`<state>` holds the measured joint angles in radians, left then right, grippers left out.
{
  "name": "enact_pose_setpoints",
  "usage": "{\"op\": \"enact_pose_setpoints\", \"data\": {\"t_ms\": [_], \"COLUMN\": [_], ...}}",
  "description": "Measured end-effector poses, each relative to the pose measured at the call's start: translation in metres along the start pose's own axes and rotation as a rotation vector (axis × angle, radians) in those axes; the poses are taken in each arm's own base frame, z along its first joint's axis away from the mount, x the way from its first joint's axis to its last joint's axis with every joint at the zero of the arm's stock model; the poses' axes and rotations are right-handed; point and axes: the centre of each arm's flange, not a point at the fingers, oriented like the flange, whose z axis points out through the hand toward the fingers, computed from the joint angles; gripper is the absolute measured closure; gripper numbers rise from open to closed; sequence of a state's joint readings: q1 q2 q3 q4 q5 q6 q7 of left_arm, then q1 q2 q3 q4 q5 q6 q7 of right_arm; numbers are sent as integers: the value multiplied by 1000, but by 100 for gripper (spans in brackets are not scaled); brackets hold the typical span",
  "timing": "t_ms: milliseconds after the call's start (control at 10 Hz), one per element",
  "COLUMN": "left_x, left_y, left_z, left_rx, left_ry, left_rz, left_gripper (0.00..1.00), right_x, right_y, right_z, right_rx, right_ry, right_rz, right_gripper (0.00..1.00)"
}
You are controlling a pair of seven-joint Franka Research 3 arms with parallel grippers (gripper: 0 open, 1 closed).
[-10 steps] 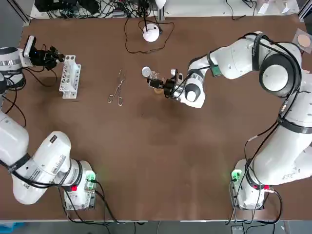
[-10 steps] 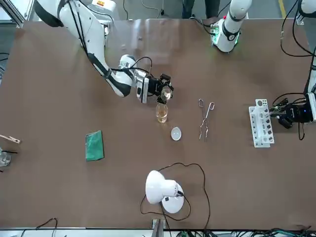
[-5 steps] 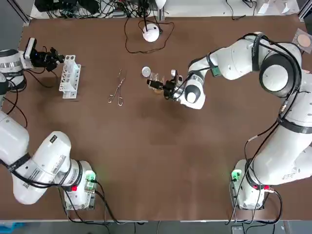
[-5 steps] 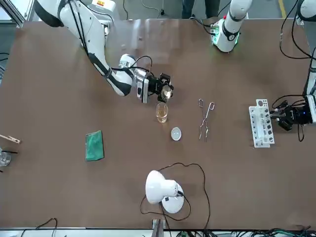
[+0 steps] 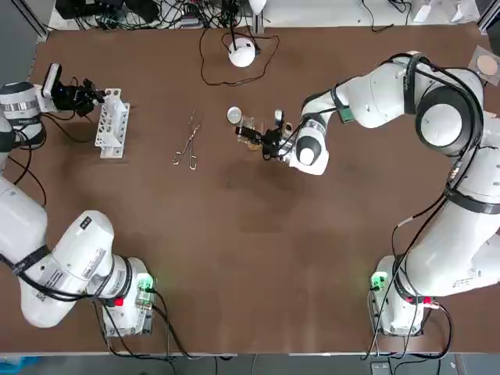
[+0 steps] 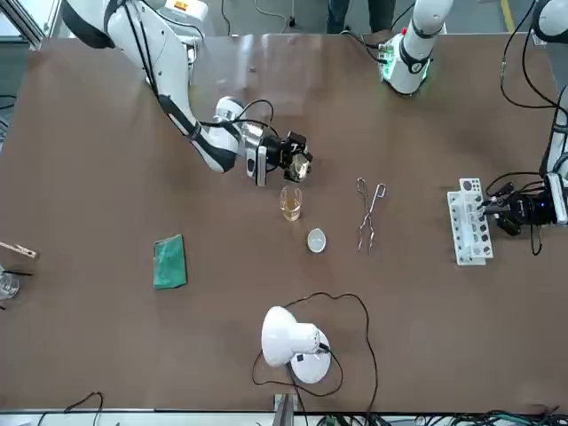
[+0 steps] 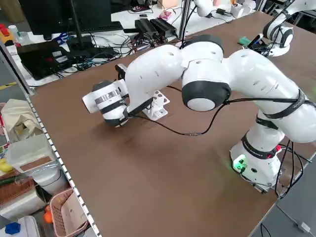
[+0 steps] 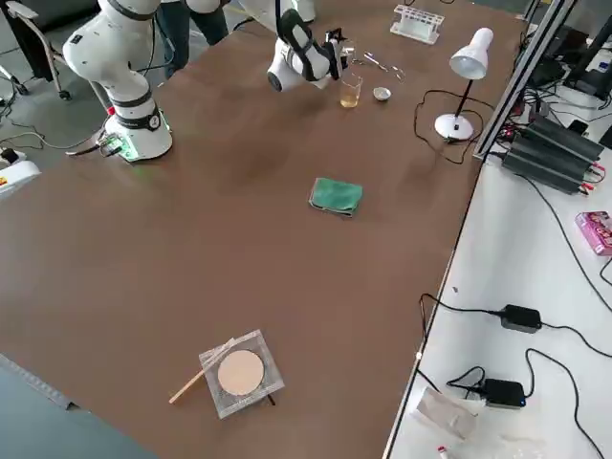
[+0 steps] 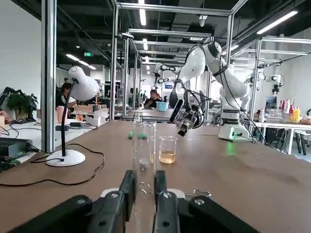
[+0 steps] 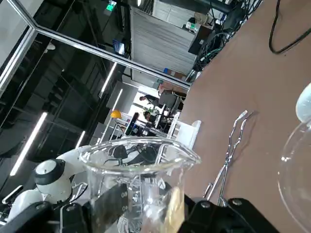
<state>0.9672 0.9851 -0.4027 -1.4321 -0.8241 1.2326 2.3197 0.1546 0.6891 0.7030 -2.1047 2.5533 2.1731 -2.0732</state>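
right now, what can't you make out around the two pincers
Left side view: rack mostly hidden behind the left arm.
Left wrist view: lower end of the test tube cut off at the bottom edge.
Right wrist view: beaker in the right pincer has its base cut off at the bottom edge; contents unclear.
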Motion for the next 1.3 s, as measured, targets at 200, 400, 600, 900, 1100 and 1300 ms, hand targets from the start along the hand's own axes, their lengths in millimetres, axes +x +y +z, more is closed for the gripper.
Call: {"op": "enact_pose_setpoints", "data": {"t_ms": [200, 400, 600, 900, 1100, 1300], "left_x": [-5, -13, -20, -25, -29, -33], "left_y": [0, 1, 1, 3, 3, 4], "left_z": [-1, 0, 1, 0, 0, -1], "left_rx": [1, 3, 3, 4, 5, 7], "left_ry": [-22, -25, -25, -20, -17, -12], "left_rz": [8, 7, 18, 25, 32, 35], "left_gripper": [79, 79, 79, 79, 79, 79], "right_x": [0, 2, 4, 7, 9, 9], "right_y": [-1, 0, 1, -1, -1, -1], "right_z": [0, -1, -1, -1, -2, -3], "right_rx": [1, 0, -1, 3, 2, -1], "right_ry": [0, 5, 8, 14, 19, 18], "right_rz": [29, 50, 58, 64, 94, 109], "right_gripper": [62, 62, 62, 62, 62, 62]}}
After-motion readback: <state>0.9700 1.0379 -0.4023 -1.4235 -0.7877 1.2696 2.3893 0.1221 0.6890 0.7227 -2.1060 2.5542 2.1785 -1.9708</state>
